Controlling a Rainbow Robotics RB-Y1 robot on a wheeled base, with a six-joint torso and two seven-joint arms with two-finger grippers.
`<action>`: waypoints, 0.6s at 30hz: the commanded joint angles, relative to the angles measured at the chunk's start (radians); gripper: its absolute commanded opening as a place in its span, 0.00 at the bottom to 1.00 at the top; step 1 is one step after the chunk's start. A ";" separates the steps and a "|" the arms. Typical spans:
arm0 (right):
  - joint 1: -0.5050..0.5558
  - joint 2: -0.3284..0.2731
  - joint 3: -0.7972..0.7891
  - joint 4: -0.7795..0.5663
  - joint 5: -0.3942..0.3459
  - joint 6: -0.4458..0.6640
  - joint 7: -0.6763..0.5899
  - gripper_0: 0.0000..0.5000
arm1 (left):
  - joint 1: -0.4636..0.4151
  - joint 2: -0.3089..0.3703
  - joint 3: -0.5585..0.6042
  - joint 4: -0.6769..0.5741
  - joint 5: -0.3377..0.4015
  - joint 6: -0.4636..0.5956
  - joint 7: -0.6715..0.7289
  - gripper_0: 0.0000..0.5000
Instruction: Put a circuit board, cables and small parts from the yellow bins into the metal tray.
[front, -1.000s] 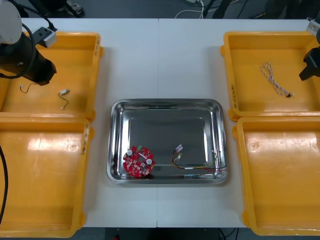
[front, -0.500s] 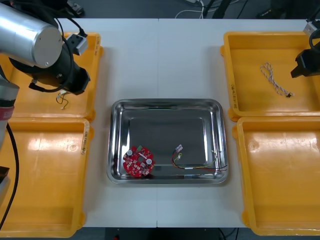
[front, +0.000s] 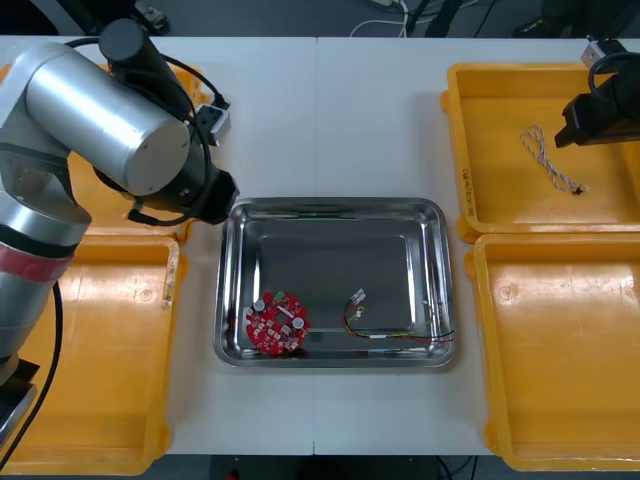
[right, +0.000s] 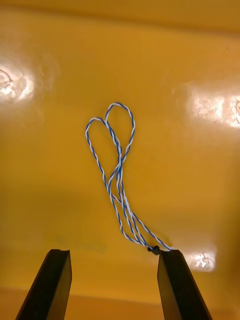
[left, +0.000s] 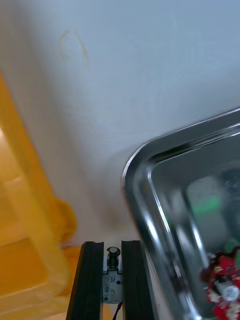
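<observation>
On the light surface (front: 320, 120), the biggest change is the left arm's swing. A second ago it hung over the far left yellow bin (front: 100, 222); now it has crossed that bin's inner wall. The left tool (left: 113, 282) sits above bare surface, with the far left corner of the metal tray (front: 330, 207) just ahead of it and to one side. Its fingers (left: 92, 280) are clamped on a small metal part (left: 113, 270) with a thin lead hanging below, so a pick looks done and only the drop into the tray remains. The right arm has moved less, edging inward over the far right yellow bin (front: 500, 100). The right tool (right: 114, 287) hovers with its fingers wide apart, and the twisted blue and white cable (right: 117, 175) lies flat on the bin floor just beyond them. The cable's dark end is close to one fingertip, and a grasp probably comes next. Already in the tray, off to the right of the left tool, are the round red circuit board (front: 277, 323) and a red and yellow cable (front: 400, 330).
</observation>
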 joint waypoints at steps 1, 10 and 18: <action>-0.054 -0.001 0.049 0.002 0.008 -0.030 0.000 1.00 | 0.012 -0.037 -0.076 -0.040 0.009 -0.043 0.071 0.00; -0.069 0.009 0.047 0.101 0.000 -0.125 0.072 1.00 | 0.022 -0.060 -0.186 -0.039 -0.017 -0.055 0.106 0.00; -0.074 0.012 0.037 0.168 -0.028 -0.194 0.201 1.00 | 0.022 -0.065 -0.238 -0.034 -0.017 -0.087 0.152 0.00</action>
